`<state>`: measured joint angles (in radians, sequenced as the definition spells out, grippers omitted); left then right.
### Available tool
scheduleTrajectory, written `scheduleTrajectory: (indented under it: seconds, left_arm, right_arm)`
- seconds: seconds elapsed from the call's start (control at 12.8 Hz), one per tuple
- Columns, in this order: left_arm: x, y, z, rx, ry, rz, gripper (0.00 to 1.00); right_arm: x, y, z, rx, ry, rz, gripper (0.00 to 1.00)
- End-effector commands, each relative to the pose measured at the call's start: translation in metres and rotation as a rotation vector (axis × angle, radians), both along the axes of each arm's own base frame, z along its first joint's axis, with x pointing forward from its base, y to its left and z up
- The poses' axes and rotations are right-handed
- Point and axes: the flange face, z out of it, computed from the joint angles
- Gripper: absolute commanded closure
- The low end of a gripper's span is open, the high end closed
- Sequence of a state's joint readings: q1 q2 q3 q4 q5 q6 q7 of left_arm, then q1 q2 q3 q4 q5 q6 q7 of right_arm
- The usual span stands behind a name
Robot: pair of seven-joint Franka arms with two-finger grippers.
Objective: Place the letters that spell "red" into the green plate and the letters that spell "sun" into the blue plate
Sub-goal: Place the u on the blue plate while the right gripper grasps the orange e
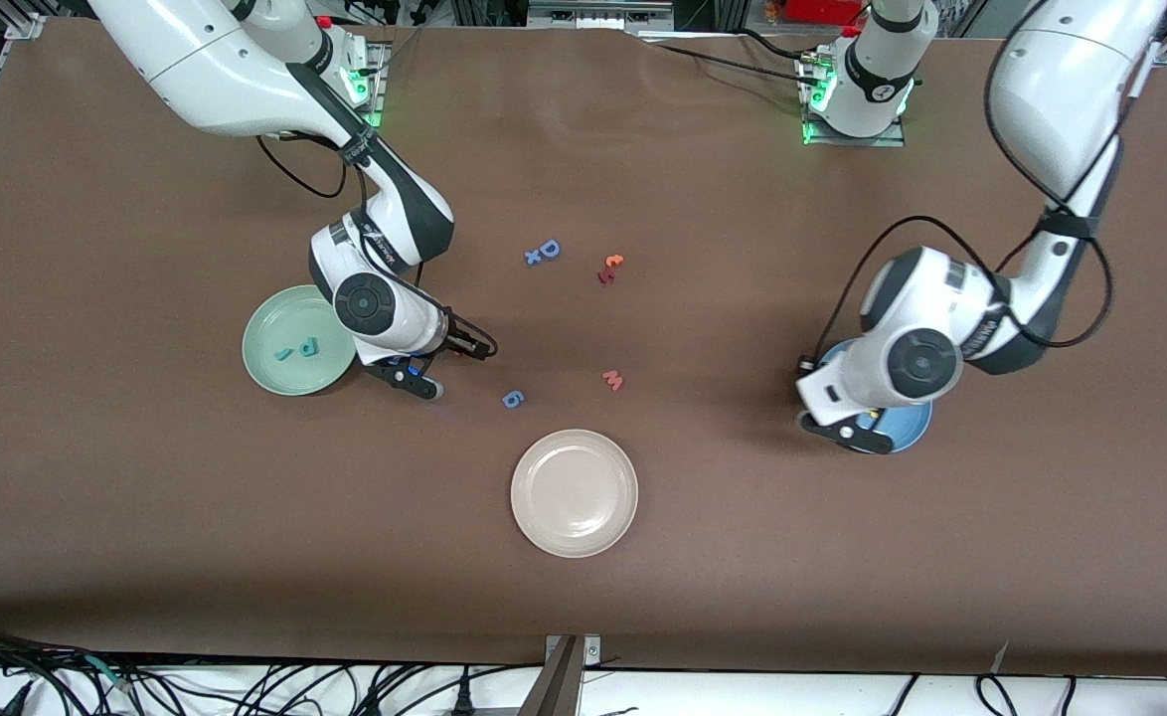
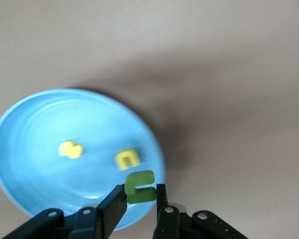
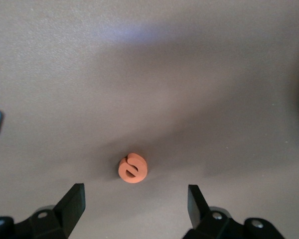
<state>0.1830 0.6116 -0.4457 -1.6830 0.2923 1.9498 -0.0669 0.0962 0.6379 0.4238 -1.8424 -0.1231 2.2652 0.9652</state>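
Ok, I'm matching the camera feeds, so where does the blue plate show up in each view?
Front view: blue plate toward the left arm's end, mostly under that arm's wrist.
Left wrist view: beneath the left gripper, holding two yellow letters.
Right wrist view: absent; open right gripper over the orange e.
Shared landmark: left gripper, shut on the green n above the plate's rim.

A brown table [image 1: 703, 557] carries a green plate [image 1: 267, 360], a blue plate [image 1: 914, 426], a cream plate [image 1: 575, 492], and loose letters: a blue "D" [image 1: 545, 251], a red and orange pair [image 1: 609, 268], a pink "w" [image 1: 612, 379], a blue "6" [image 1: 512, 399] and an orange "e" [image 3: 132, 168].
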Motion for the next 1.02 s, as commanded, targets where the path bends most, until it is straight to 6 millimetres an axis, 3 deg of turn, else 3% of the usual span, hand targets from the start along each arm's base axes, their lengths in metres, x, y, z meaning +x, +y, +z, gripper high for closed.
scheduleTrajectory:
  seconds: [0.0,0.16,0.31,0.39,0.47,0.63,0.7,0.86,0.94]
  left_arm:
    - [-0.007,0.038,-0.009,-0.021,0.034,-0.081,0.91]
    - [-0.018,0.042,-0.023,-0.023,0.066,-0.092,0.85]
    - [-0.031,0.055,-0.024,-0.021,0.092,-0.092,0.82]
    - [-0.030,0.064,-0.024,-0.034,0.093,-0.111,0.30]
    - [-0.029,0.072,-0.025,-0.039,0.093,-0.105,0.00]
    - [-0.029,0.068,-0.020,-0.051,0.092,-0.097,0.00]
    - [-0.029,0.057,-0.012,-0.057,0.086,-0.113,0.00]
    - [-0.029,0.031,0.020,-0.054,0.053,-0.147,0.00]
    - [-0.031,0.009,0.039,-0.059,0.047,-0.173,0.00]
  right_arm:
    - [-0.004,-0.001,-0.010,-0.009,-0.010,0.008,0.08]
    - [-0.005,-0.001,-0.013,-0.004,-0.012,0.007,0.08]
    - [-0.008,-0.002,-0.023,-0.001,-0.011,0.008,0.08]
    - [-0.006,-0.007,-0.026,-0.015,-0.028,0.021,0.09]
    - [-0.006,-0.009,-0.027,-0.030,-0.038,0.038,0.11]
    - [-0.005,-0.009,-0.024,-0.032,-0.049,0.045,0.12]
    - [-0.005,-0.007,-0.022,-0.033,-0.056,0.054,0.12]
    - [-0.006,-0.006,-0.023,-0.034,-0.060,0.060,0.15]
    - [-0.006,-0.006,-0.022,-0.034,-0.061,0.058,0.16]
